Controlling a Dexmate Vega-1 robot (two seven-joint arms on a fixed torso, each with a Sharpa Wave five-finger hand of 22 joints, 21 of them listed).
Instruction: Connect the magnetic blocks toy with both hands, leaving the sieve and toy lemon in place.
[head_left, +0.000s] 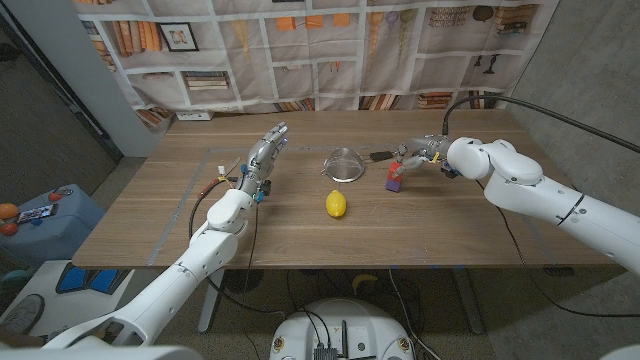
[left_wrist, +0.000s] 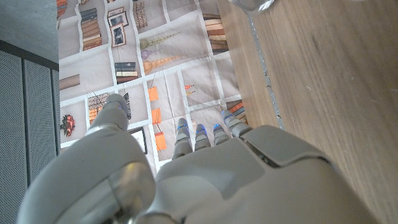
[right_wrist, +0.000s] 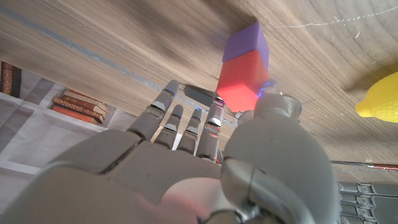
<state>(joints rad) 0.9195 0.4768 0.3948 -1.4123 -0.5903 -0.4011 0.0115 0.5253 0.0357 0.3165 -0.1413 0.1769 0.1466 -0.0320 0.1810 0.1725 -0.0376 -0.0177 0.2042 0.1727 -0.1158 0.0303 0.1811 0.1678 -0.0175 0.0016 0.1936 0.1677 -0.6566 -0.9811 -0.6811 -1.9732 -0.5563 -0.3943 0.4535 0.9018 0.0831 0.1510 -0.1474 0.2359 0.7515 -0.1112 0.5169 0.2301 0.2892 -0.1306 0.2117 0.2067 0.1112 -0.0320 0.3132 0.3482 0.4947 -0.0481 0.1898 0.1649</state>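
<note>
On the wooden desk (head_left: 300, 230) the two magnetic blocks (head_left: 394, 179) stand already joined, the red block (right_wrist: 239, 83) on top of the purple block (right_wrist: 246, 43), just to the right of the sieve (head_left: 345, 162). The right robot hand (head_left: 420, 153) is at this stack; in the right wrist view its thumb tip touches the red block, the other fingers (right_wrist: 186, 127) reach beside it, but a firm grip I cannot tell. The left robot hand (head_left: 264, 157) is raised over the desk left of the sieve, its fingers apart and holding nothing. The toy lemon (head_left: 336, 204) lies in front of the sieve, apart from both hands.
</note>
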